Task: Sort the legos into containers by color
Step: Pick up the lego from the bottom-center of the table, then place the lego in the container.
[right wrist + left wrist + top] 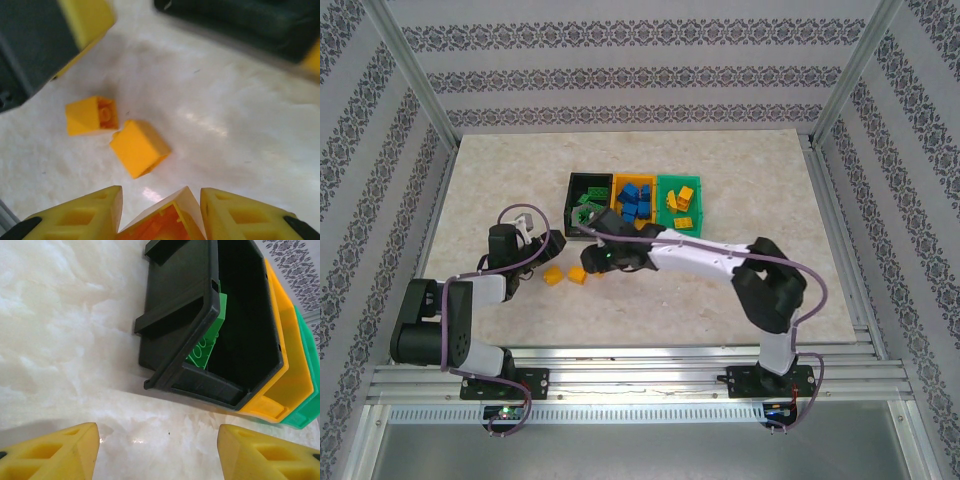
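Note:
Three bins stand side by side. The black bin (pixel 582 183) (pixel 200 320) holds green legos (pixel 207 335). Blue legos (pixel 635 198) lie in the yellow-orange bin (pixel 618 180) (pixel 282 350), and yellow legos (pixel 682 200) in the green bin (pixel 662 186) (pixel 307 370). Two yellow-orange legos (pixel 553 277) (pixel 577 276) lie loose on the table, also seen from the right wrist (pixel 91 115) (pixel 139 147). My right gripper (pixel 592 262) (pixel 161 210) is shut on a third yellow-orange lego (pixel 167 222) just above them. The left gripper (pixel 550 246) (pixel 160 450) hangs open over bare table before the black bin.
The marble-patterned table top (pixel 740 170) lies open around the bins. Patterned walls and aluminium posts (pixel 415 80) fence it in. In the right wrist view the left gripper's dark body (pixel 35 45) is close at the upper left.

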